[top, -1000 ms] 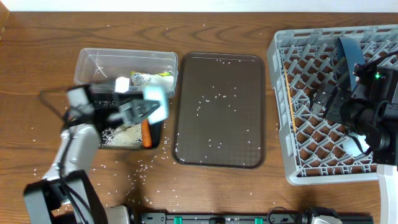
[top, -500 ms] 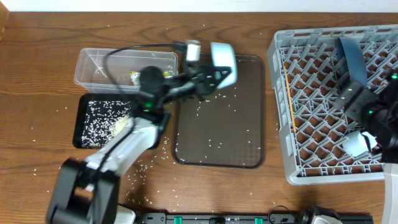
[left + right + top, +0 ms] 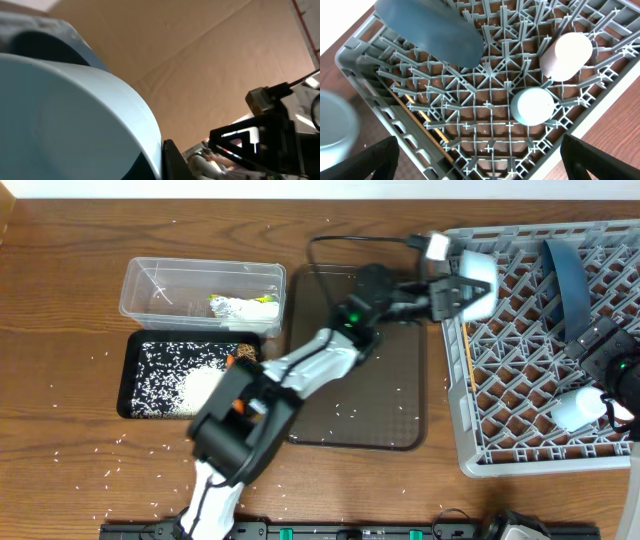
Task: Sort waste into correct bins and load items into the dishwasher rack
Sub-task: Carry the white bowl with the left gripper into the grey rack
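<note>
White bowl (image 3: 482, 275): clamped at its rim in the left claw (image 3: 452, 293), held on edge above the left rim of the dishwasher rack (image 3: 452, 400), toward the far right corner of the counter (image 3: 60, 300). Fills the lower left of the left wrist view (image 3: 65, 115), tight against the claw, with two dark fingers (image 3: 172, 160) at its lower edge, one each side of the rim.

Change of position: one second back, over the black tray (image 3: 126, 380) near the left edge of the counter; half a second back, over the far end of the brown serving tray (image 3: 350, 380); now at the rack. Consequence, as a judgement: emptying step closed, with white rice grains (image 3: 185, 385) heaped in the black tray beside the small orange carrot (image 3: 231, 362). Loading step open; not yet seated between pegs.

Relative to the left claw: touching the fingers, on their rack side, toward the right edge of the counter. Probably also the pale blur (image 3: 335, 127) at the left margin of the right wrist view, just outside the rack wall.

Right claw (image 3: 480, 150): fingers wide apart, holding nothing, over the rack interior (image 3: 485, 100). Already loaded beneath: blue plate (image 3: 430, 30), pink cup (image 3: 567, 55), blue cup (image 3: 532, 106), chopsticks (image 3: 420, 122) along the left wall.
</note>
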